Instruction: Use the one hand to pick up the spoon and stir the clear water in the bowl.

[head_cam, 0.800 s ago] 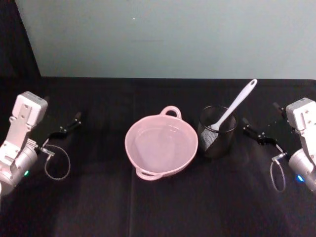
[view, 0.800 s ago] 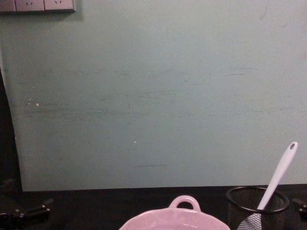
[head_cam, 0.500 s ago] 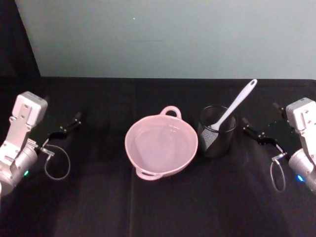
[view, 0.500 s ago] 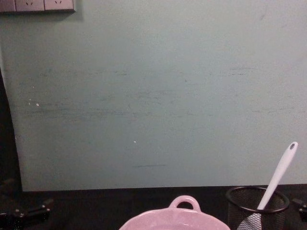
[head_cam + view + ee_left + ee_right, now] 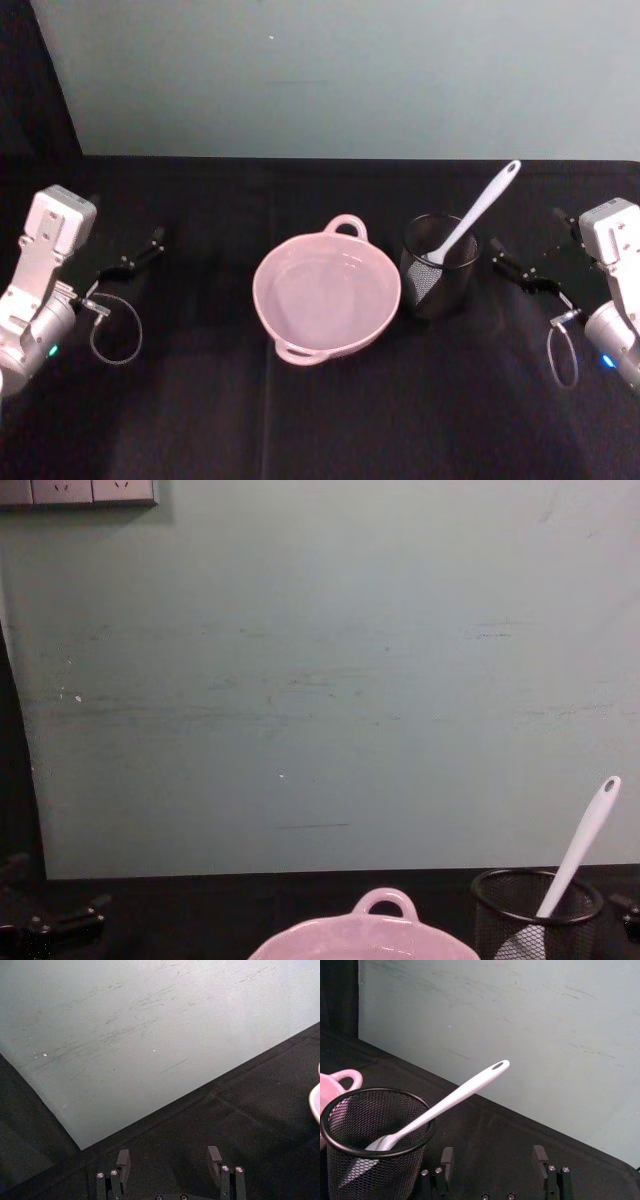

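**Fig. 1. Spoon in its cup, both grippers idle**

From my station I see the black table (image 5: 320, 420). At its centre is the bowl (image 5: 268, 268), holding the clear water (image 5: 325, 298). The mesh cup (image 5: 447, 292) stands just right of it, with the spoon (image 5: 478, 222) leaning inside. The left gripper (image 5: 169, 1152) and right gripper (image 5: 493, 1150) flank them, fingers spread and empty.

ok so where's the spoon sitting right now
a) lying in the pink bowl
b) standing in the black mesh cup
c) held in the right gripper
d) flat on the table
b: the spoon stands blade-down in the black mesh cup, its handle leaning out over the rim.
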Action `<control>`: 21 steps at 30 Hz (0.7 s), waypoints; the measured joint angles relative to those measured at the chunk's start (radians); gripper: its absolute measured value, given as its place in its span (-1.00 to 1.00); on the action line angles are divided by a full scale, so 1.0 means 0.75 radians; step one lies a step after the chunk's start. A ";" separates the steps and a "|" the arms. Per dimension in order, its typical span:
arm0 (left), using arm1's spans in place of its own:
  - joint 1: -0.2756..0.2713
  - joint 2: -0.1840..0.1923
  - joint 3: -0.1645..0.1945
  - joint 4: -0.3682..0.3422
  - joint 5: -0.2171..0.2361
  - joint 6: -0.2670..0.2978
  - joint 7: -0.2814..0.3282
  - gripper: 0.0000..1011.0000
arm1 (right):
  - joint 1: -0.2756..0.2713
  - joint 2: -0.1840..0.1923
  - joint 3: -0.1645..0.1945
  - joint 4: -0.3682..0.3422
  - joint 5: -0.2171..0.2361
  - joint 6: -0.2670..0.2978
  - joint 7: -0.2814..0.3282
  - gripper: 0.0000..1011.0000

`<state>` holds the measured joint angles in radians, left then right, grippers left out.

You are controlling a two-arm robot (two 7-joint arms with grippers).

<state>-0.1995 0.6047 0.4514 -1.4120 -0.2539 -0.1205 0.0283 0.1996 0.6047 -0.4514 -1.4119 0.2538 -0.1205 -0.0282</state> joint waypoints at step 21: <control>0.000 0.000 0.000 0.000 0.000 0.000 0.000 1.00 | -0.035 0.002 0.035 -0.016 0.008 -0.012 0.006 0.98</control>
<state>-0.1995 0.6047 0.4514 -1.4120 -0.2539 -0.1205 0.0283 0.1730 0.6063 -0.4255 -1.4240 0.2595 -0.1299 -0.0239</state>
